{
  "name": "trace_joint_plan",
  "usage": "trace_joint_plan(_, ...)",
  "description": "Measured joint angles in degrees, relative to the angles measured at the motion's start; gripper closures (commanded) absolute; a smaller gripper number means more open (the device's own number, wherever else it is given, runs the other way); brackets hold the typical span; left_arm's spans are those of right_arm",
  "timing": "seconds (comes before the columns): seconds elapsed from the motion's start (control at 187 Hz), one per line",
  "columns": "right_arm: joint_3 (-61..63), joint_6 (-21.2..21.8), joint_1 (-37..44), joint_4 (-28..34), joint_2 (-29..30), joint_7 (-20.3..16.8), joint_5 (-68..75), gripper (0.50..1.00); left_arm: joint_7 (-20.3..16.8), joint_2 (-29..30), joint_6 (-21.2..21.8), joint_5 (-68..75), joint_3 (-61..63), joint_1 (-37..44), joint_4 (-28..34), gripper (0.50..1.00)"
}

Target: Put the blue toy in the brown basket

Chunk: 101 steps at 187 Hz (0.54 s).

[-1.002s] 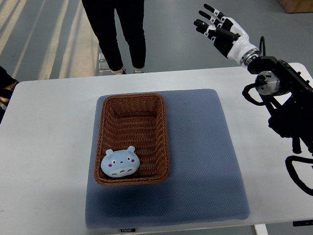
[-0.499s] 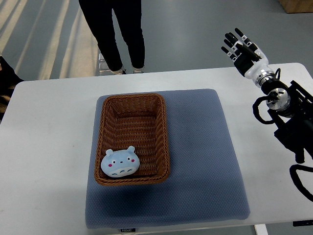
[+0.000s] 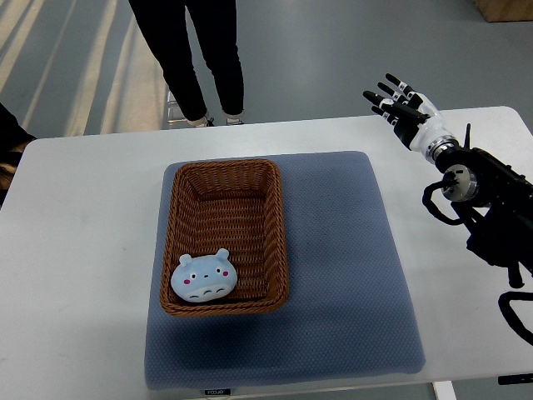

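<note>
The blue toy lies inside the brown basket, in the corner of the basket nearest to me and on its left side, face up, with its two small ears pointing toward the middle of the basket. It touches the basket's near wall and left wall. The rest of the basket floor is bare wicker.

In the top view, the basket stands on the left half of a grey-blue mat, its long sides running away from me. The mat lies on the white worktop and reaches past the basket on every side, most of all to the basket's right.

My right hand is well to the right of the basket and beyond its far end, above the far right part of the worktop. My fingers are spread and straight, pointing away from me and to the left, and they hold nothing. My black forearm and its cables run from the hand to the right edge of the view.

Beyond the basket's far end, off the worktop, a person's legs in dark trousers stand on the grey floor.
</note>
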Motion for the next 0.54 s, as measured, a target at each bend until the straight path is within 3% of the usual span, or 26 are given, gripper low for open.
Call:
trace_joint_plan(0.209,-1.37,-2.69,0.39,0.09,0.66,1.33,-1.4,0.589,0.0,0.0,0.0,0.0,0.01,0.0,0.0,0.5)
trace_joint_plan(0.541,-0.72,-2.84,0.39,0.69,1.56,2.5,-0.92,0.589,0.0,0.0,0.0,0.0,-0.07,0.09,-0.12,0.5)
